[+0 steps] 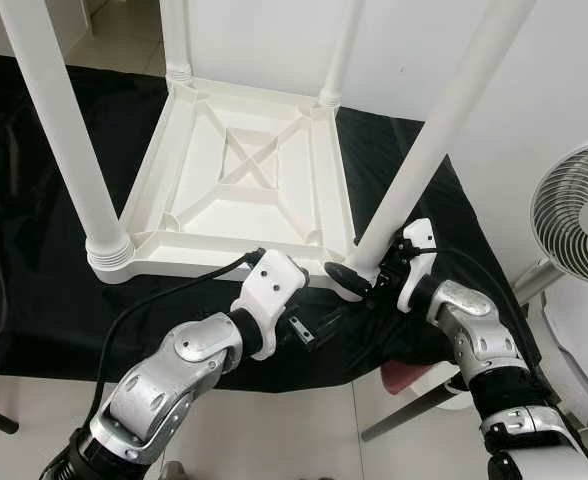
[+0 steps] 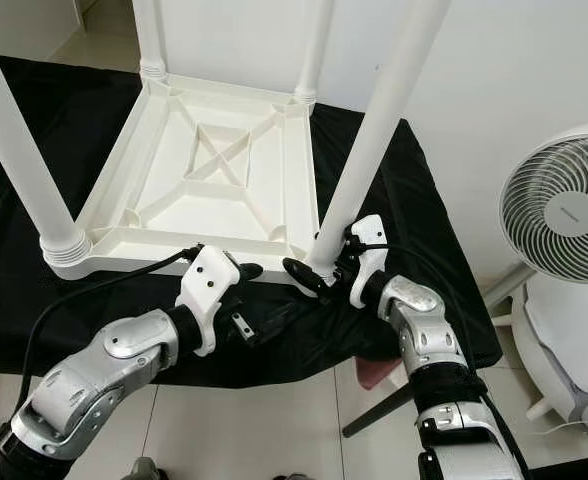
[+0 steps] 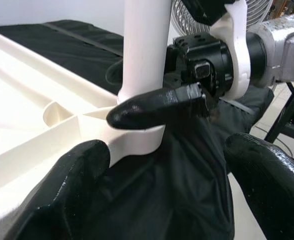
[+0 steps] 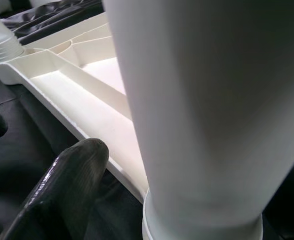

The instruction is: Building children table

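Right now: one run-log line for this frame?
stage: leg fitting | table top: upside down on black cloth | right gripper: around near-right leg at its base | left gripper: open, near that corner | fan: right

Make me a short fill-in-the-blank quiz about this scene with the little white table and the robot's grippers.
1. The table lies upside down on a ____ cloth.
2. The number of legs standing up from it is ____.
3. The right gripper is at the base of the near-right leg, and beside the robot's right arm stands a white ____.

Missing words: black; four; fan
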### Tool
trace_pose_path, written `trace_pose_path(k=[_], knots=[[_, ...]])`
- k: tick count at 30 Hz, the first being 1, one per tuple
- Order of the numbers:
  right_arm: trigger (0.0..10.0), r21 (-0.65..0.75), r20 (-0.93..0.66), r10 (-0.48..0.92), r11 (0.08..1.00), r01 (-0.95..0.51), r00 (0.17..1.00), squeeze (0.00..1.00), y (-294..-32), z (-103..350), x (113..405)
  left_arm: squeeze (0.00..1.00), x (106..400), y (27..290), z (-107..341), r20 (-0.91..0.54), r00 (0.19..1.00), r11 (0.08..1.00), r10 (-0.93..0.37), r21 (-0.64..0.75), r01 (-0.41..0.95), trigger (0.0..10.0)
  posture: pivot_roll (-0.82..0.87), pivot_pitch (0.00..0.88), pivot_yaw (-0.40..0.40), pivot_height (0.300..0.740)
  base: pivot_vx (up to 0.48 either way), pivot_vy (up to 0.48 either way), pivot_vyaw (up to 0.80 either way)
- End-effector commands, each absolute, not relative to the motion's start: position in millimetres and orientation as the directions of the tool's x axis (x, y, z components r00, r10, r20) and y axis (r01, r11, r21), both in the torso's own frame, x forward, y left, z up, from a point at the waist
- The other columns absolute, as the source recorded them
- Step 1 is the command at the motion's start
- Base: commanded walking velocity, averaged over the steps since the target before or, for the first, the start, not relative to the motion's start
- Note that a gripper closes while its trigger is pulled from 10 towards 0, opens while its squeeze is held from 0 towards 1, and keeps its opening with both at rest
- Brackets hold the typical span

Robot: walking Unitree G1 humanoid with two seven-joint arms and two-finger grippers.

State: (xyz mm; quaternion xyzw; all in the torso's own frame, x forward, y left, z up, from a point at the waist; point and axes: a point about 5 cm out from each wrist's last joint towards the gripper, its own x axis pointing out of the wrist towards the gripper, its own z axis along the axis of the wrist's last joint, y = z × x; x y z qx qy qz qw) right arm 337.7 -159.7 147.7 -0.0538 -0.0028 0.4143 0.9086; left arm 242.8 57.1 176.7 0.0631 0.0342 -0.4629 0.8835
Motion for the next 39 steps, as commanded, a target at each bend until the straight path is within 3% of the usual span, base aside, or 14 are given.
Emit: trace_pose_path(k=[1, 2, 3, 4, 15, 16, 21, 29, 32, 39], knots=[[4.6, -0.094, -0.101, 0.781, 0.609, -0.788, 0.616, 0.0, -163, 139, 340, 0.0, 236, 57, 176, -0.131, 0.508, 0.505, -0.851, 0.062, 0.861, 10.0, 0.12, 0.122, -0.129, 0.74, 0.0, 0.0, 0.0], [4.6, -0.094, -0.101, 0.781, 0.609, -0.788, 0.616, 0.0, -163, 139, 340, 0.0, 236, 57, 176, -0.131, 0.508, 0.505, -0.851, 0.062, 0.861, 10.0, 0.12, 0.122, -0.129, 0.74, 0.0, 0.0, 0.0], [2.0, -0.104, -0.115, 0.784, 0.602, -0.792, 0.611, 0.0, -165, 139, 342, 0.0, 235, 57, 176, -0.133, 0.511, 0.507, -0.849, 0.062, 0.86, 10.0, 0.13, 0.123, -0.131, 0.74, 0.0, 0.0, 0.0], [0.0, -0.106, -0.134, 0.782, 0.599, -0.794, 0.608, 0.0, -168, 137, 343, 0.0, 235, 58, 176, -0.135, 0.513, 0.51, -0.847, 0.061, 0.858, 10.0, 0.13, 0.123, -0.131, 0.74, 0.0, 0.0, 0.0], [0.0, -0.117, -0.148, 0.772, 0.607, -0.786, 0.618, 0.0, -178, 133, 344, 0.0, 233, 60, 175, -0.14, 0.525, 0.523, -0.839, 0.058, 0.85, 10.0, 0.13, 0.128, -0.14, 0.74, 0.0, 0.0, 0.0], [10.0, -0.12, -0.14, 0.766, 0.616, -0.779, 0.627, 0.0, -178, 133, 345, 0.0, 233, 59, 175, -0.141, 0.525, 0.522, -0.84, 0.056, 0.851, 10.0, 0.12, 0.128, -0.138, 0.74, 0.0, 0.0, 0.0], [10.0, -0.132, -0.098, 0.761, 0.629, -0.766, 0.641, 0.0, -176, 136, 344, 0.0, 233, 58, 175, -0.141, 0.52, 0.518, -0.843, 0.055, 0.854, 10.0, 0.11, 0.13, -0.136, 0.74, 0.0, 0.0, 0.0], [10.0, -0.133, -0.007, 0.67, 0.735, -0.665, 0.742, 0.0, -167, 137, 336, 0.0, 234, 56, 174, -0.139, 0.511, 0.509, -0.849, 0.047, 0.859, 10.0, 0.09, 0.133, -0.134, 0.74, 0.0, 0.0, 0.0], [10.0, -0.117, 0.022, 0.559, 0.825, -0.553, 0.829, 0.0, -155, 135, 320, 0.0, 232, 53, 173, -0.142, 0.49, 0.49, -0.86, 0.039, 0.871, 10.0, 0.07, 0.134, -0.123, 0.74, 0.0, 0.0, 0.0], [10.0, -0.082, 0.043, 0.44, 0.897, -0.435, 0.897, 0.0, -145, 138, 309, 0.0, 231, 51, 172, -0.146, 0.476, 0.476, -0.867, 0.037, 0.879, 10.0, 0.06, 0.131, -0.121, 0.74, 0.0, 0.0, 0.0]])
